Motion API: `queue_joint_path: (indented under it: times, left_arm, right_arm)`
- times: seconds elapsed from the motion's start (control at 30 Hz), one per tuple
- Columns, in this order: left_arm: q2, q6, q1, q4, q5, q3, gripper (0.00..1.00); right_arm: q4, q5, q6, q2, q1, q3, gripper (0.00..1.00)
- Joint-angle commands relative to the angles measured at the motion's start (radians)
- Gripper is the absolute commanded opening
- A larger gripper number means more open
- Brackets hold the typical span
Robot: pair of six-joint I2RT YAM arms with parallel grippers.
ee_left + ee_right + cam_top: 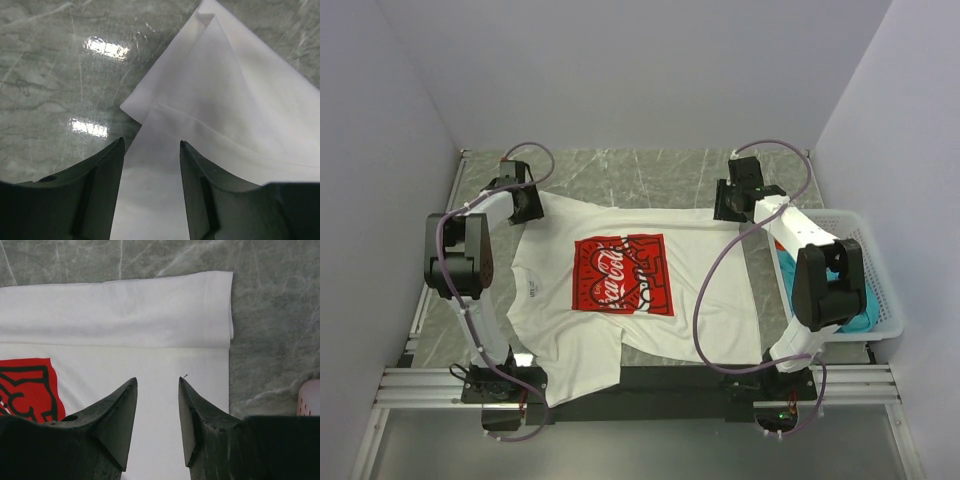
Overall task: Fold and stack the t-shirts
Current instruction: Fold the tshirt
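On table (620, 170), white Coca-Cola t-shirt (630, 285), left claw (150, 147), right claw (157, 382), both parted, empty

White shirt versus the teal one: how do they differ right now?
The white shirt lies spread on the table; the teal shirt sits bunched in the basket. The white shirt shows a red print; the teal shirt shows none. The white shirt is in nearly full view; the right arm hides most of the teal shirt. Both are cloth.

Bright, even overhead light. You see two glare patches on the glossy bench (45, 80) in the left wrist view; shadows are soft, focus sharp.
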Motion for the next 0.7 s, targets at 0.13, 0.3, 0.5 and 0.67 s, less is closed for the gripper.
queue_joint_path:
  times: [0.13, 0.3, 0.5, 0.67]
  left_arm:
    - [0.045, 0.033, 0.002, 0.024, 0.005, 0.048, 0.54]
    - [0.081, 0.046, 0.002, 0.033, 0.003, 0.051, 0.56]
    - [0.113, 0.057, 0.002, 0.039, 0.034, 0.045, 0.52]
    - [0.125, 0.066, 0.002, 0.027, 0.034, 0.033, 0.36]
  right_arm:
    - [0.035, -0.002, -0.012, 0.027, -0.01, 0.061, 0.45]
    - [0.04, 0.001, -0.019, 0.044, -0.011, 0.063, 0.45]
    - [0.037, 0.015, -0.03, 0.09, -0.02, 0.087, 0.45]
    - [0.025, 0.041, -0.033, 0.151, -0.039, 0.135, 0.48]
